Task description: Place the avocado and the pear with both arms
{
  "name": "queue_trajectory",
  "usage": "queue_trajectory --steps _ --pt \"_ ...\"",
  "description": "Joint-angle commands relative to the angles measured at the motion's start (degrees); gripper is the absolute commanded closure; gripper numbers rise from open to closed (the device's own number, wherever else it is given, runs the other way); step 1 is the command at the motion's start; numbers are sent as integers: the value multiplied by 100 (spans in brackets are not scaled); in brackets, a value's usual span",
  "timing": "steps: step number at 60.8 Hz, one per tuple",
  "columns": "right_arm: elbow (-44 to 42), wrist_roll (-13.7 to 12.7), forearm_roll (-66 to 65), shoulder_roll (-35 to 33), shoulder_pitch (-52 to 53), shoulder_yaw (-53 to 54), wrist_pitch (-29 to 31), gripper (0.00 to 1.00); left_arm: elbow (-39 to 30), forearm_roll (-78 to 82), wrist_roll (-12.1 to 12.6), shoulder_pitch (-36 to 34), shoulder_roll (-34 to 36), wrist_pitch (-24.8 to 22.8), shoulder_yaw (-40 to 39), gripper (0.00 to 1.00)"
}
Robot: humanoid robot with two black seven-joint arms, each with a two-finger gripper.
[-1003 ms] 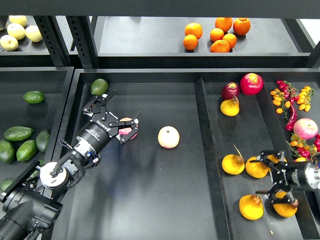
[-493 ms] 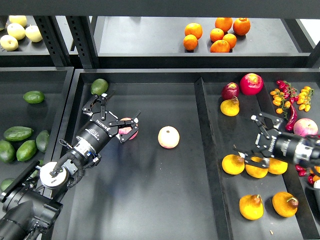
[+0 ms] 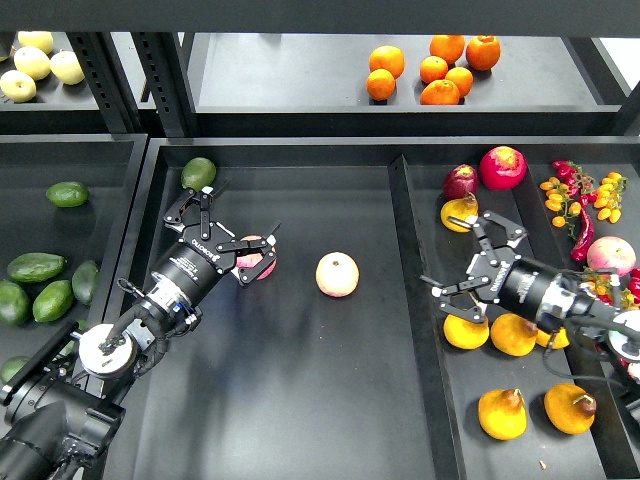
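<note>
Several dark green avocados lie in the left tray; one lies alone at the back and a longer one lies nearer the front. Orange-yellow pears lie in the right tray, one with a brown top at the front right. My left gripper is open and empty over the middle tray, right beside a pink apple. My right gripper is open and empty over the right tray's left side, between a back pear and a nearer pear.
A rounder, lighter green avocado and a second apple lie in the middle tray. A divider wall separates the middle and right trays. Red fruits lie at the right tray's back, chillies and small tomatoes in a separate tray at the far right. Oranges sit on the shelf.
My right gripper has moved from the front right of the right tray up and to the left, staying open and empty. The left arm has not moved.
</note>
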Motion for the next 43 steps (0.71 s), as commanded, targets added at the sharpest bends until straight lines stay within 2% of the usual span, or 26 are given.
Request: queue_trajectory --steps 1,5,15,25,43 --pt "-96 728 -190 408 53 -4 0 1 -8 -3 -8 -1 0 0 -22 1" --pt "-167 1149 -313 707 62 -13 0 1 -8 -12 -8 -1 0 0 -22 1" --pt "-536 1703 -621 1340 62 -4 0 0 -8 -21 -8 -1 0 0 -22 1" --pt "-940 1941 -674 1446 150 57 0 0 -8 -30 -87 -1 0 0 -22 1" --pt "-1485 1950 -674 1446 299 488 0 0 -8 -39 -96 -1 0 0 -22 1"
